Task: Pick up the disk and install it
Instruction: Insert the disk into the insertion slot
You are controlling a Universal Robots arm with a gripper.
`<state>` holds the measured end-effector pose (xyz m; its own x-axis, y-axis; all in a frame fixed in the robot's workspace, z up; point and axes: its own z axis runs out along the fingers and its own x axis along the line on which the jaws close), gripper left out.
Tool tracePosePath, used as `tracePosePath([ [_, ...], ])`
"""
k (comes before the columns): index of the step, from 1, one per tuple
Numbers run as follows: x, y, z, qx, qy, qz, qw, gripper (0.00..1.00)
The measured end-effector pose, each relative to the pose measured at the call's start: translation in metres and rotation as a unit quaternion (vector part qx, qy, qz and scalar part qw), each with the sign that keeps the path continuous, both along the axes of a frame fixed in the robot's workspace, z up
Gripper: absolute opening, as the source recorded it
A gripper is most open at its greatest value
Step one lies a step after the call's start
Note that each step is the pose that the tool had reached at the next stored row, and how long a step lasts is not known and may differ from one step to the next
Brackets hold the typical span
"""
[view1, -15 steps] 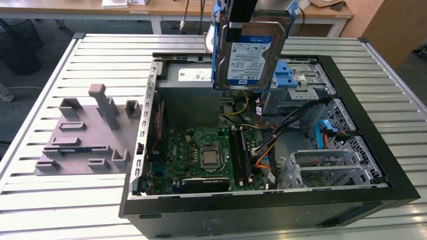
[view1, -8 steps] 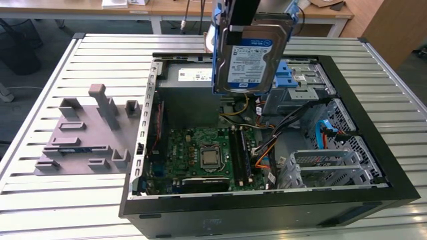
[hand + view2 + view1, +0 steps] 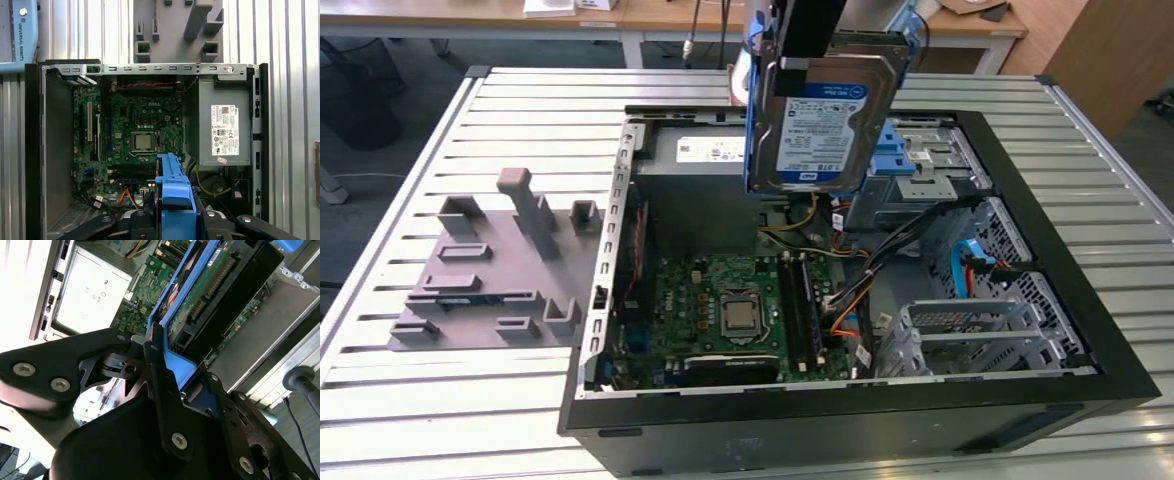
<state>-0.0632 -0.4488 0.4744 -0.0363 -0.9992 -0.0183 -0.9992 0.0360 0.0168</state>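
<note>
The jaws pinch the disk (image 3: 825,125) by its blue frame (image 3: 177,365) (the second wrist view shows the clamp). The disk hangs upright at the upper centre of the exterior view, label outward, over the open computer case (image 3: 854,440) on the slatted worktop (image 3: 454,420).

In the exterior view the hand (image 3: 811,40) is cut off by the upper edge. Parts of the power supply (image 3: 700,150) and the drive cage (image 3: 927,150) are hidden behind the disk (image 3: 821,125). The near end of the computer case (image 3: 854,435) is just above the lower edge. In the first wrist view the disk is seen edge-on, so its label is hidden. In the second wrist view the power supply's face is bleached by glare.
</note>
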Motion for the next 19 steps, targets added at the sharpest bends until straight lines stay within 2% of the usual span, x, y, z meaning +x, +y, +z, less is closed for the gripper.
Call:
tracePosePath([
  [8, 0.0001, -0.0003, 0.0001, -0.0002, 0.0, 0.0, 1.0, 0.37],
  [10, 0.0002, -0.0017, 0.0001, -0.0003, 0.0, 0.0, 1.0, 0.37],
  [15, 0.0001, -0.0085, 0.0001, -0.0003, 0.0, 0.0, 1.0, 0.37],
  [19, 0.0001, -0.0165, 0.0, -0.0002, 0.0, 0.0, 1.0, 0.37],
])
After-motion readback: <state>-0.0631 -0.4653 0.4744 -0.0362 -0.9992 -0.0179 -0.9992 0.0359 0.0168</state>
